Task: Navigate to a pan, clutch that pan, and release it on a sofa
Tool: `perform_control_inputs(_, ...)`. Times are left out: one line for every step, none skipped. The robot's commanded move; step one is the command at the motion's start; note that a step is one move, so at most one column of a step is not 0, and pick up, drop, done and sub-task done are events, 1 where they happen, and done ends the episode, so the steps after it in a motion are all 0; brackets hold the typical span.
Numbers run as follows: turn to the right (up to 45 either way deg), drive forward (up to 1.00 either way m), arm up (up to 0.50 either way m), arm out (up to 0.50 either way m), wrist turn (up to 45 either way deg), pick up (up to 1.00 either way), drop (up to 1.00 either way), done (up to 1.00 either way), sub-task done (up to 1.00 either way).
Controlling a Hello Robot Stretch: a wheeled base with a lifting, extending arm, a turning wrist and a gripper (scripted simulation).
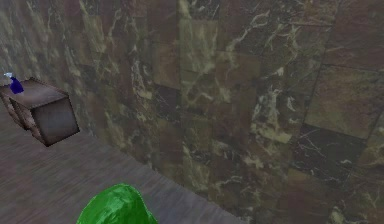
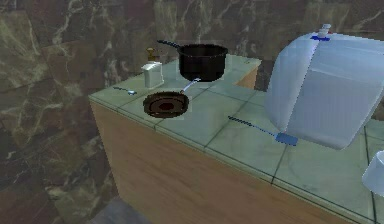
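Note:
A small round dark pan (image 2: pixel 166 104) with a brownish inside lies on the tiled countertop (image 2: pixel 215 120), near its left corner in the arm side view. Its thin pale handle points up and to the right, toward a larger black pot (image 2: pixel 203 62) standing behind it.
On the counter also stand a small white box (image 2: pixel 152 74), a big translucent blue-white container (image 2: pixel 325 90) and a thin utensil (image 2: pixel 250 124). In the forward view a marble wall (image 1: pixel 230 90) is close ahead. At the left is a brown box (image 1: pixel 45 110) with a blue bottle (image 1: pixel 14 84), at the bottom a green shiny object (image 1: pixel 115 207).

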Motion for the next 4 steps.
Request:
perform_control_inputs(0.0,0.00,0.38,0.00,0.0,0.00,0.00,0.00,0.00)
perform_control_inputs(0.0,0.00,0.00,0.50,0.0,0.00,0.00,0.00,0.00)
perform_control_inputs(0.0,0.00,0.00,0.00,45.0,0.00,0.00,0.00,0.00)
perform_control_inputs(0.0,0.00,0.00,0.00,45.0,0.00,0.00,0.00,0.00)
